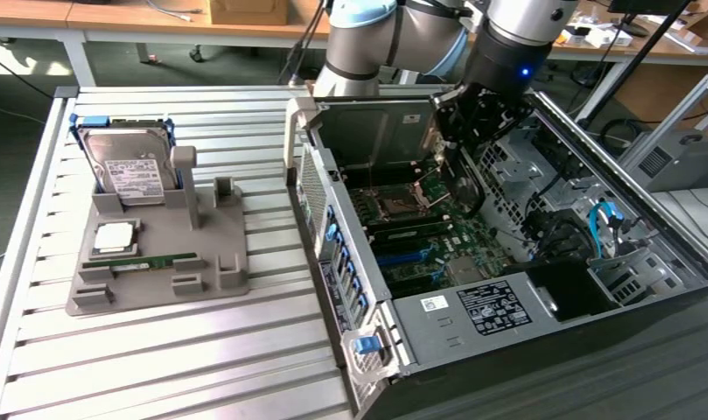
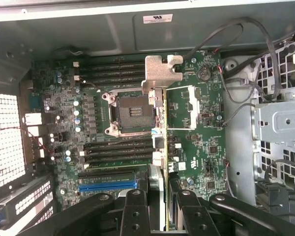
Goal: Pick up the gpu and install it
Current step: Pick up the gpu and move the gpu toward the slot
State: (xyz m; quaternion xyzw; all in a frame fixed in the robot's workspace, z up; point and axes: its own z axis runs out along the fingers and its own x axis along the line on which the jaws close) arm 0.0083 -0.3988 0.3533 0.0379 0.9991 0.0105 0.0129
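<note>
Slatted metal worktop (image 1: 155, 350) carries an open computer case (image 1: 494, 306) lying on its side. On the exterior view's left, well apart from the case, stands a grey holder (image 1: 155, 271). A hard drive (image 1: 126, 166) stands upright in the holder and a narrow green memory stick (image 1: 143, 261) lies flat in it.

Pincer (image 1: 482, 114) is positioned inside the open case, above the motherboard (image 2: 196, 147). In the wrist view the pincer (image 2: 160, 189) is closed on the gpu (image 2: 162, 73), with a black finger (image 2: 135, 211) on each side. The card is seen edge-on, silver bracket at the far end, just beside the processor socket (image 2: 132, 110). Whether the card touches the board cannot be determined. The blue slot (image 2: 108, 185) is unoccupied.
</note>
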